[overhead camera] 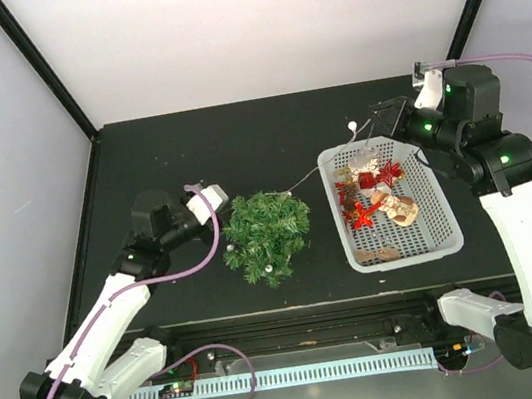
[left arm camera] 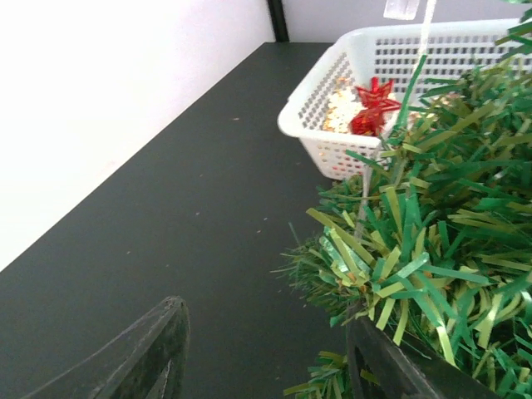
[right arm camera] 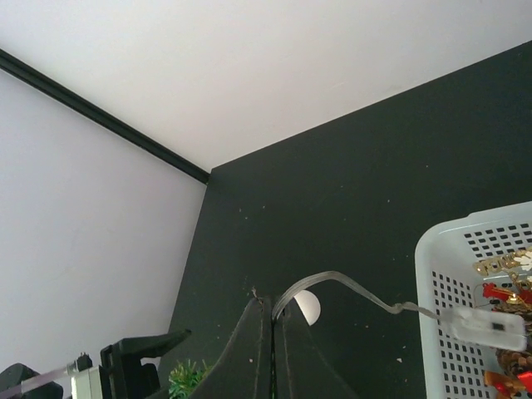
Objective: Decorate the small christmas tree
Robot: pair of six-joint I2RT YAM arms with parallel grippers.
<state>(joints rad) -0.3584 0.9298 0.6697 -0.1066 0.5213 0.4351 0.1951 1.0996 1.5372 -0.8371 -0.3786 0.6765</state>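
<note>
The small christmas tree (overhead camera: pixel 265 225) stands left of centre, bushy green needles hiding its pot. It fills the right of the left wrist view (left arm camera: pixel 432 241). My left gripper (overhead camera: pixel 215 208) is open at the tree's left side; in its wrist view (left arm camera: pixel 266 353) one finger (left arm camera: pixel 391 366) is among the needles and nothing lies between the jaws. My right gripper (overhead camera: pixel 380 119) is above the basket's far edge, shut (right arm camera: pixel 273 312) on a thin grey string (right arm camera: pixel 349 283) with a white ball (overhead camera: pixel 351 127) that shows behind the fingers (right arm camera: pixel 309 306). The string runs down to the tree's top right.
A white mesh basket (overhead camera: pixel 401 254) sits right of the tree and holds red bows (overhead camera: pixel 381 175) and a small figure ornament (overhead camera: pixel 397 207). The basket also shows in the left wrist view (left arm camera: pixel 332 158) and the right wrist view (right arm camera: pixel 432 274). A clear tag (right arm camera: pixel 490 327) hangs on the string.
</note>
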